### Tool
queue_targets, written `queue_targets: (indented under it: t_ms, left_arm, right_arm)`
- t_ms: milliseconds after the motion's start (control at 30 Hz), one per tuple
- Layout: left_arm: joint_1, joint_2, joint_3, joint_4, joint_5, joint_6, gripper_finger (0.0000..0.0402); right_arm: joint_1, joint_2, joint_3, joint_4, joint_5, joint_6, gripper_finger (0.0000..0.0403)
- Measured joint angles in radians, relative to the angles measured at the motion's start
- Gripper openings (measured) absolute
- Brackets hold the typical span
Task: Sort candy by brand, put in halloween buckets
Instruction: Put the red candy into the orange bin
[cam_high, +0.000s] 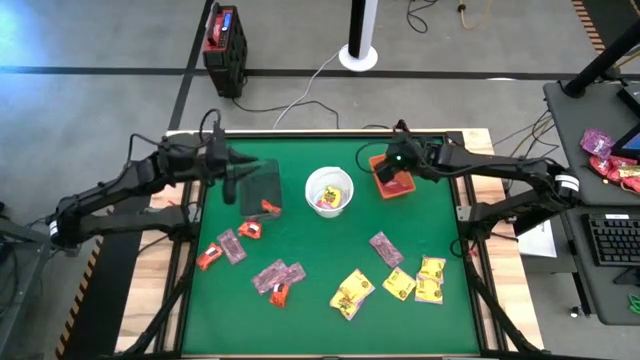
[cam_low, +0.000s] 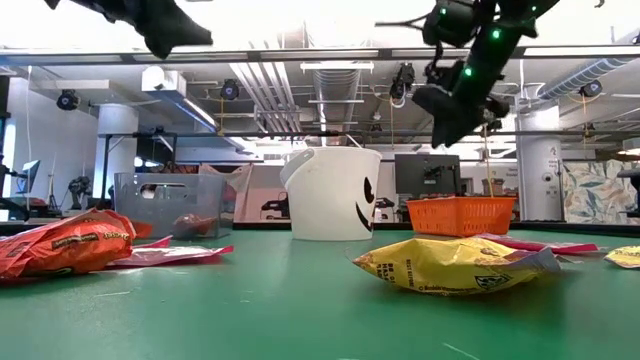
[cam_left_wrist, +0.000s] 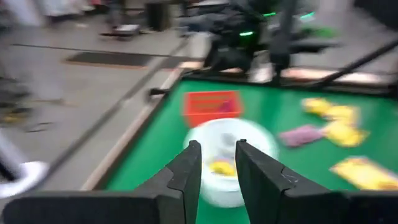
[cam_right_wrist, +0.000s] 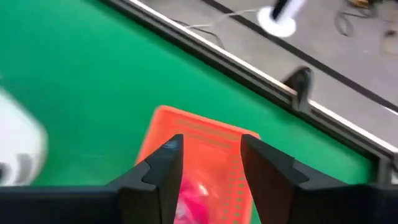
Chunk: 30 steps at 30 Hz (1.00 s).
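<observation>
While right gripper (cam_right_wrist: 210, 163) hovers open above orange tray (cam_right_wrist: 217, 137), left gripper (cam_left_wrist: 217, 163) parted, empty

grey floor (cam_high: 100, 40), ceiling pipes (cam_low: 330, 85)

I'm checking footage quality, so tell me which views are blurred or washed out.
Left wrist view: heavily smeared, the white round bucket and yellow candy packets soft-edged. Right wrist view: the orange rectangular tray blurred, table edge streaked. Low view: bright ceiling washes out the top; the near yellow packet is sharp. High view: evenly lit, sharp.
</observation>
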Motion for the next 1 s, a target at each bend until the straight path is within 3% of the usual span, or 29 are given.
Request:
queue_targets:
  t_ms: [100, 400, 567, 733, 867, 1000]
  left_arm:
    - [-0.043, -0.009, 0.0, -0.009, 0.06, -0.054, 0.0084]
    - [-0.268, 0.022, -0.002, -0.007, 0.038, -0.171, 0.0084]
    - [-0.487, 0.097, -0.013, -0.011, -0.112, -0.22, 0.0084]
    - [-0.719, 0.206, -0.013, -0.016, -0.283, -0.293, 0.0084]
    - [-0.865, 0.303, -0.013, -0.016, -0.427, -0.399, 0.0084]
    - [-0.942, 0.402, -0.013, -0.016, -0.469, -0.586, 0.0084]
  right_arm:
    - [0.026, -0.001, 0.026, 0.018, -0.044, -0.035, 0.0155]
    - [0.173, -0.003, 0.037, 0.072, -0.253, 0.04, 0.0142]
    - [0.317, -0.003, 0.037, 0.072, -0.251, 0.117, 0.0135]
    - [0.45, -0.004, 0.037, 0.069, -0.163, 0.169, 0.0137]
    - [0.497, -0.004, 0.037, 0.063, -0.149, 0.177, 0.015]
    - [0.511, -0.004, 0.037, 0.061, -0.148, 0.175, 0.0166]
